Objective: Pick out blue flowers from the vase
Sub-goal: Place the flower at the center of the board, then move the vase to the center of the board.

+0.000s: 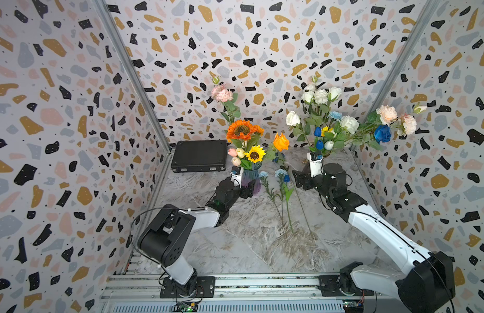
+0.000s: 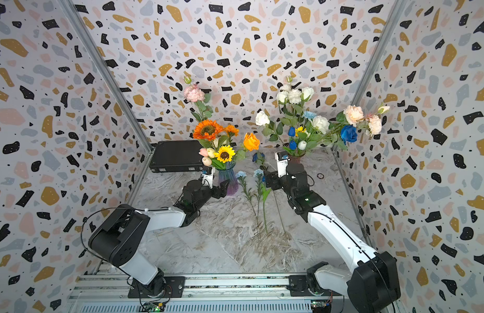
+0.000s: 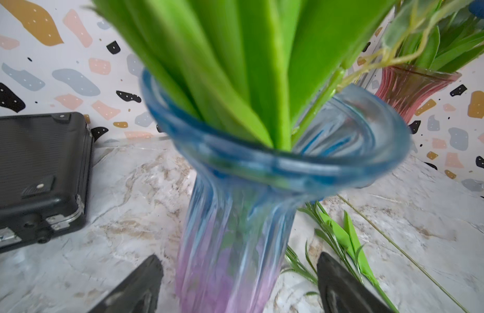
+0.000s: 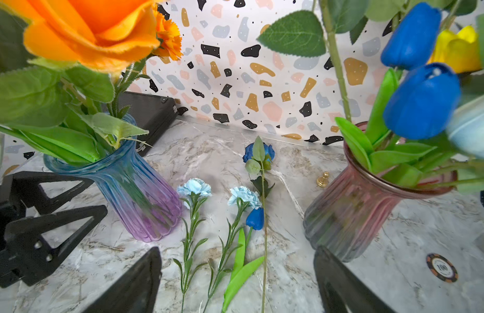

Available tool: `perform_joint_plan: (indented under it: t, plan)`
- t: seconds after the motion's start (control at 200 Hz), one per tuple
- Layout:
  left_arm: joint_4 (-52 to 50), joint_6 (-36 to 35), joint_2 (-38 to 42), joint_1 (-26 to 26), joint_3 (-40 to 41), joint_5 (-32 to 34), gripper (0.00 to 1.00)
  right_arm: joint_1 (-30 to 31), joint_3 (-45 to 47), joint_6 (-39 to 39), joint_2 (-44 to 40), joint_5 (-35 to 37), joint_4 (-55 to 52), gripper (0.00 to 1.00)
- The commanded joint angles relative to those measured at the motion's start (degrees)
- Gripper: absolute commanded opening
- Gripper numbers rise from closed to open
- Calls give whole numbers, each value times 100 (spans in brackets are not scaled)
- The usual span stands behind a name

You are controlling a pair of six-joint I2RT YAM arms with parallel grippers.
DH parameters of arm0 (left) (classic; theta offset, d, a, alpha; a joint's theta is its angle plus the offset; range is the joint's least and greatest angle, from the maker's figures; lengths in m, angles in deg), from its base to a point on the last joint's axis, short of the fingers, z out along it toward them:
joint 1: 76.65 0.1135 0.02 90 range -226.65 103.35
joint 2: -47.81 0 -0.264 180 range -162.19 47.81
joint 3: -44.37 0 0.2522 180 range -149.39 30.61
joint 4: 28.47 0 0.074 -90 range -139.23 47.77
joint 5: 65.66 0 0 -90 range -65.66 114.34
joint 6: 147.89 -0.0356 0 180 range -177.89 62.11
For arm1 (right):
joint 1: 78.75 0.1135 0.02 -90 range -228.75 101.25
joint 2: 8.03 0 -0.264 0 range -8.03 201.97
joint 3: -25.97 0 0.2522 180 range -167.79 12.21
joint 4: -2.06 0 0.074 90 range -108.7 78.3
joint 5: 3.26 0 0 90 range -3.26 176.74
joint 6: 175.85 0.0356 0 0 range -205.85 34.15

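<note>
Right gripper (image 4: 236,252) gaped wide, empty. Left gripper (image 3: 238,257) spread too, fingers (image 3: 137,287) flanking blue-purple vase (image 3: 235,238). Four blue flowers (image 4: 246,197) lay on table (image 4: 403,230) between vases; blue tulips (image 4: 422,103) stood in pink vase (image 4: 349,211).

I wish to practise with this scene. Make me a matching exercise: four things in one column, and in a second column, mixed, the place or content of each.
Things
1. blue-purple vase
2. red vase
3. pale blue carnations
4. black case

Place or content
a. lying on the table between the vases
b. holds blue tulip buds
c. closed, in a far corner
d. holds sunflowers

Pairs: 1-d, 2-b, 3-a, 4-c
</note>
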Motion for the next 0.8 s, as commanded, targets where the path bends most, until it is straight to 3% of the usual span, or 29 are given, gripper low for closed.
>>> perform_joint_plan:
  t: [0.0,0.36,0.796]
  plan:
    - [854,39,-197,-25,-223,-11,89,-9,52,-68,-113,189,-137,89]
    - [1630,189,-1011,-97,-522,243,89,-43,229,129,-251,145,149,89]
    - [1746,-468,-1324,-186,-638,1144,89,-45,382,118,-414,183,193,89]
